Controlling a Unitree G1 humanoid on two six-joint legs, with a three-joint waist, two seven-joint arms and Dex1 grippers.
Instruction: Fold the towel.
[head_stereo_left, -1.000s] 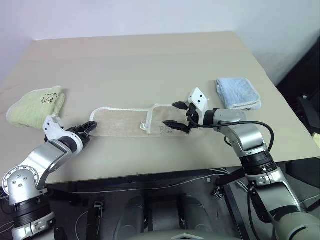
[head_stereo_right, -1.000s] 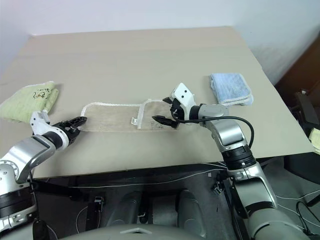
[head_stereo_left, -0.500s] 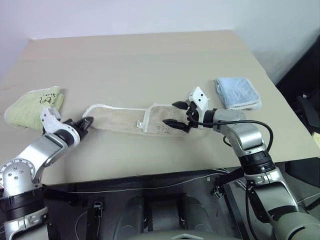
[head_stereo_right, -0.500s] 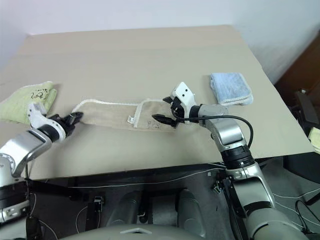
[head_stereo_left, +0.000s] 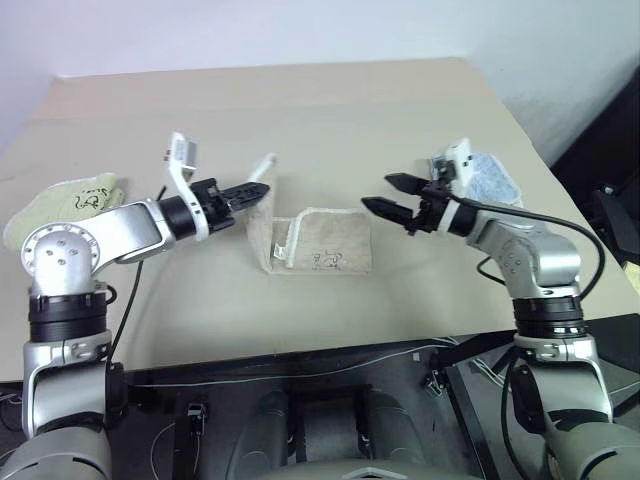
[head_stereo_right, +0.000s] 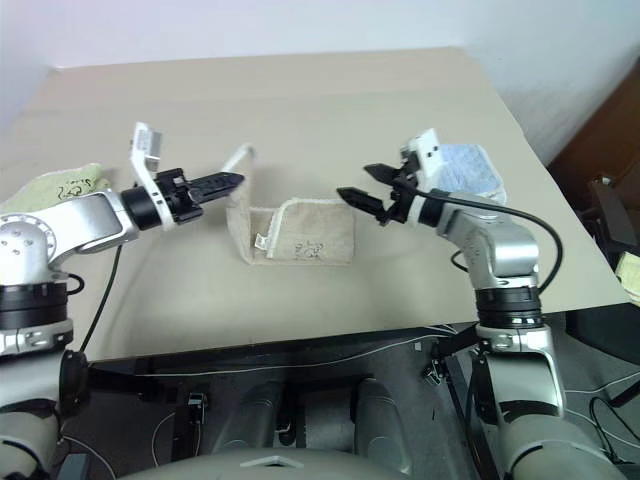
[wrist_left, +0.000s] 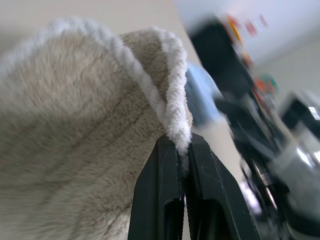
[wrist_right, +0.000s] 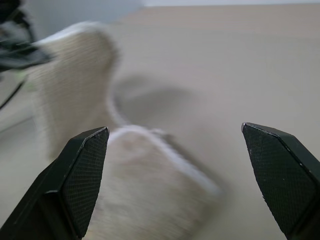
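Looking down from the head camera, you have the towel (head_stereo_left: 318, 243) near the middle of the table (head_stereo_left: 330, 110), at about 6 o'clock from the table's centre, toward the near edge. Its right part lies flat, folded over on itself, with white corded edging, a small white loop and faint dark marks on the upper face. Its left end is off the table: it rises as a strip toward 11 o'clock, up to your left gripper (head_stereo_left: 262, 187).

Your left gripper is pinched closed on the towel's white edging, and in the left wrist view the two black fingers (wrist_left: 162, 200) stand pressed together with the cord caught between them. It hangs above the table, pointing roughly level toward 3 o'clock.

Your right gripper (head_stereo_left: 388, 194) hangs at about 3 o'clock from the towel, apart from it and above the table, pointing toward 9 o'clock. Its jaws stand wide and carry nothing; in the right wrist view the towel lies ahead between the two spread fingertips (wrist_right: 82, 165), not touching them.

A folded light blue towel (head_stereo_left: 492, 180) lies at 3 o'clock on the table, just behind the right wrist. A light green towel (head_stereo_left: 60, 205) with dark scribbles lies at 9 o'clock, near the left edge.
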